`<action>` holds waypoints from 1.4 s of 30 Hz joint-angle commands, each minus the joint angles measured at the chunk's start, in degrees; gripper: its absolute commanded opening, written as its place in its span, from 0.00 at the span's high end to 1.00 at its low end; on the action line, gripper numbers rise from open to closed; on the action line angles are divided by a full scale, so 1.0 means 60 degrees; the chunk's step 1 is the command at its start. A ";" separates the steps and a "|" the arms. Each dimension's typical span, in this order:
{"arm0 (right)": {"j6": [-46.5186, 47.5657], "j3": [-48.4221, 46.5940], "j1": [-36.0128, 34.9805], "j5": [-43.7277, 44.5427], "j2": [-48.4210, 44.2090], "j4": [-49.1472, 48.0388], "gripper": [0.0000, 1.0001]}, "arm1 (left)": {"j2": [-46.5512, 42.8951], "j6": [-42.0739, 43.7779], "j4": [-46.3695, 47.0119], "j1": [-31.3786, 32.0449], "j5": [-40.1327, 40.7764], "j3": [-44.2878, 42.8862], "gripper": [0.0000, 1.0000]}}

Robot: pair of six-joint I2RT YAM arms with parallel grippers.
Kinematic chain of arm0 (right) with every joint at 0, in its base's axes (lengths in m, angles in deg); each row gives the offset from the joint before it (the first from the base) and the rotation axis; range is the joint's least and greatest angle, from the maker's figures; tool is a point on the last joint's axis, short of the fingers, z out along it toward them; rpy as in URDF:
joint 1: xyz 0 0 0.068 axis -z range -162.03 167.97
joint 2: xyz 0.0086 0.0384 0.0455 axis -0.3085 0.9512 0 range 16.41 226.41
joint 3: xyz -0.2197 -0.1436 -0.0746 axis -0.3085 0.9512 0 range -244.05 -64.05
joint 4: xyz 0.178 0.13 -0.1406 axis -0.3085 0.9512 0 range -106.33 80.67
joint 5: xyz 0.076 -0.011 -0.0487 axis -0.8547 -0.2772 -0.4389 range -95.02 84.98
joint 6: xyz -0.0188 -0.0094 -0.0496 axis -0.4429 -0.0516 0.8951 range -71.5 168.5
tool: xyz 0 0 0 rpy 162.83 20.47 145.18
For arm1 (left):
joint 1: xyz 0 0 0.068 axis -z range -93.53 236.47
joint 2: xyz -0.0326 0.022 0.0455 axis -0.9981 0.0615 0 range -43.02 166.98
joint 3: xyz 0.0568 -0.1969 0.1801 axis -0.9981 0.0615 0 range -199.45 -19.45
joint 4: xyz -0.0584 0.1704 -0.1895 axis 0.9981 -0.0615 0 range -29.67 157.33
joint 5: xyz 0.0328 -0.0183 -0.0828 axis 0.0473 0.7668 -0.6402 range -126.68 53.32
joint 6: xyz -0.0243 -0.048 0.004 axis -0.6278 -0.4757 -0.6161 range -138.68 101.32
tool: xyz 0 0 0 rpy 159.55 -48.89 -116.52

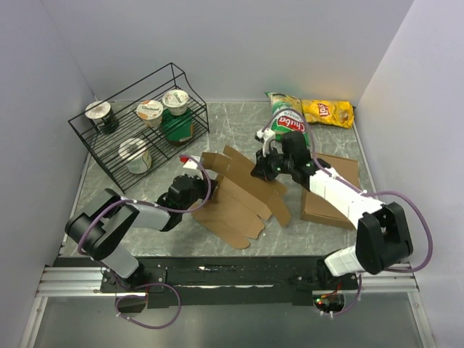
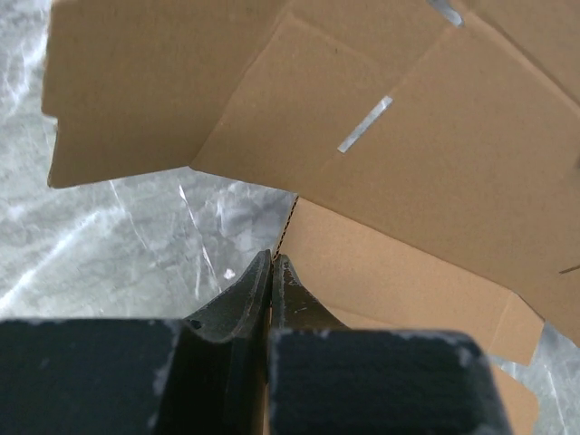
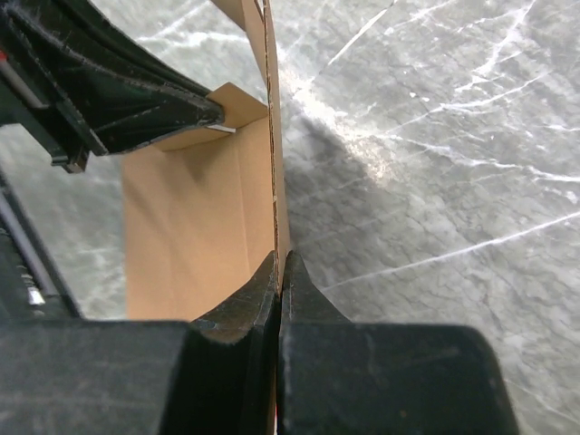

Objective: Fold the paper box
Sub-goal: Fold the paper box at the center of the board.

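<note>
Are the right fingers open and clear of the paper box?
No, in the right wrist view the right fingers are shut tight on an upright panel edge of the paper box.

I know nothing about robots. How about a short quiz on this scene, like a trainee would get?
1. True or false: the right claw is shut on an edge of the paper box.
2. Where do the yogurt cups sit? A: in the wire rack. B: on the paper box. C: on the floor.
3. Fill in: the yellow chip bag lies at the table's far ___ corner.
Key: 1 true; 2 A; 3 right.
</note>
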 commanded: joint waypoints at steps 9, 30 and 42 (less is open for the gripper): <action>0.1701 0.1321 -0.1638 0.2445 -0.1120 -0.2376 1.00 | 0.0212 -0.1227 0.0335 0.0401 -0.1119 0.0005 0.85; 0.2552 0.1131 -0.2344 0.2505 -0.0695 -0.1644 1.00 | -0.3839 0.0060 -0.2226 -0.0784 -0.2273 0.0839 0.17; 0.2918 0.0970 -0.2505 0.2944 -0.0534 -0.1365 1.00 | -0.3671 0.1043 -0.1864 -0.2675 -0.5162 -0.0140 0.18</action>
